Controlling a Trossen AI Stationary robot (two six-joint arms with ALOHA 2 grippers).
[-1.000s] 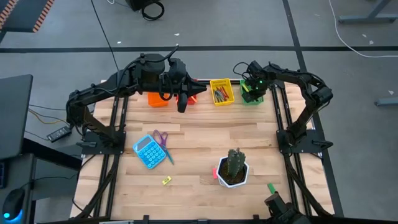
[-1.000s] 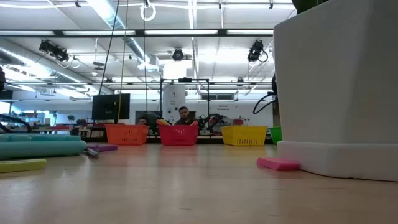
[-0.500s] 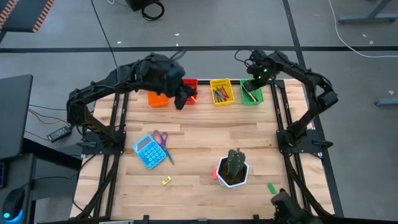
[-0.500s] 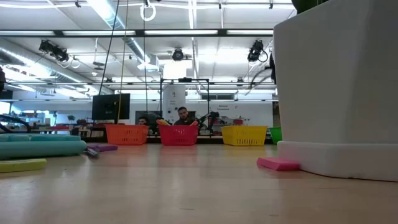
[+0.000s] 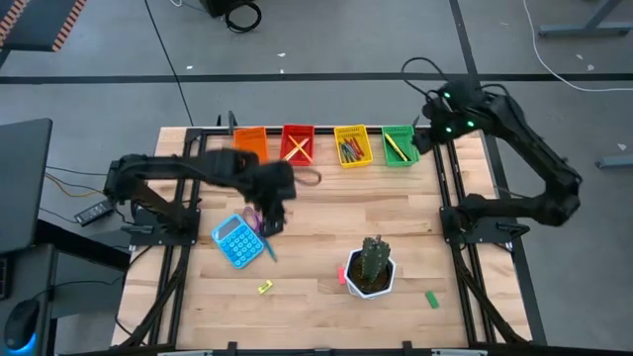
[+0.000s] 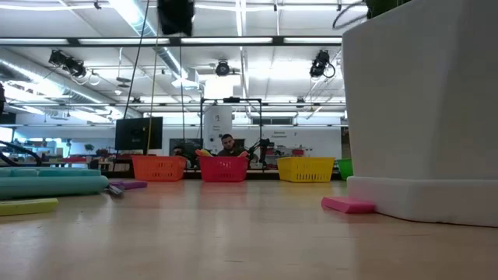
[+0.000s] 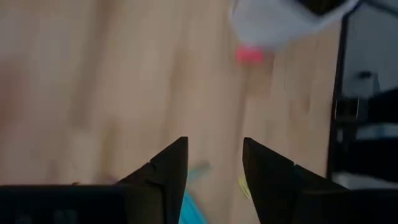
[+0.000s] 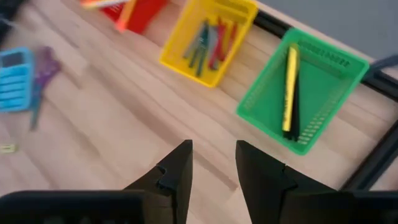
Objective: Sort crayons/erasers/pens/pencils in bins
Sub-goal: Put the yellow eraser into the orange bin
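Observation:
Four bins stand in a row on the table's far edge: orange (image 5: 249, 140), red (image 5: 297, 143) with pencils, yellow (image 5: 353, 145) with crayons (image 8: 208, 40), green (image 5: 399, 144) with a yellow pen (image 8: 289, 87) and a black one. My left gripper (image 5: 269, 213) hangs open over the table beside the scissors (image 5: 255, 220), nothing between its fingers (image 7: 214, 168). My right gripper (image 5: 435, 124) is open (image 8: 213, 165) past the green bin's right end. A yellow-green eraser (image 5: 264, 288), a pink eraser (image 5: 342, 277) and a green eraser (image 5: 432, 299) lie flat on the table.
A blue calculator (image 5: 234, 240) lies at the left, with the purple-handled scissors against its far right corner. A white cactus pot (image 5: 371, 267) stands right of centre, the pink eraser at its foot. Bare wood lies between the bins and the pot. People show in the room beyond.
My left gripper has swung from over the red bin toward the table's near edge, and now hangs above the scissors and calculator. My right gripper has drawn back from over the green bin toward the far right corner. The red and green bins now show uncovered.

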